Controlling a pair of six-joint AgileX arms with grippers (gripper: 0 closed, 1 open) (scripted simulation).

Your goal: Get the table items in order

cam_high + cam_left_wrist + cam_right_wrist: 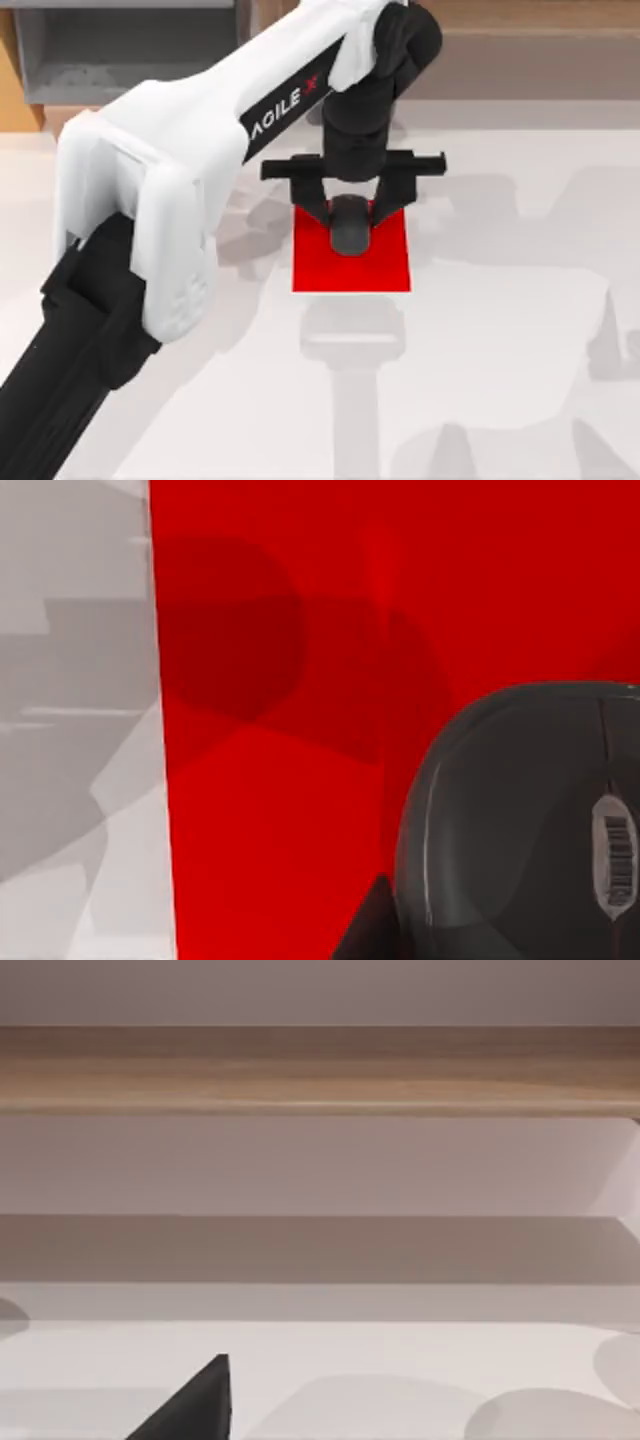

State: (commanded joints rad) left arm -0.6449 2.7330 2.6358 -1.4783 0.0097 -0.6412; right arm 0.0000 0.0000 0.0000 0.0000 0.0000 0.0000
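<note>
A dark grey oval mouse (349, 224) lies on the far half of a red square mat (352, 262) near the middle of the white table (500, 350). My left arm reaches in from the lower left, and its gripper (350, 212) hangs over the mat with one black finger on each side of the mouse, closed against its flanks. In the left wrist view the mouse (530, 820) shows close up on the red mat (280, 780), with a fingertip (368, 932) at its edge. A dark piece of my right gripper (195, 1405) hovers low over the tabletop.
A grey shelf unit (120, 50) and wooden shelving (540, 30) stand along the table's far edge. The wooden shelf board (320, 1070) faces the right wrist camera. White tabletop lies all around the mat.
</note>
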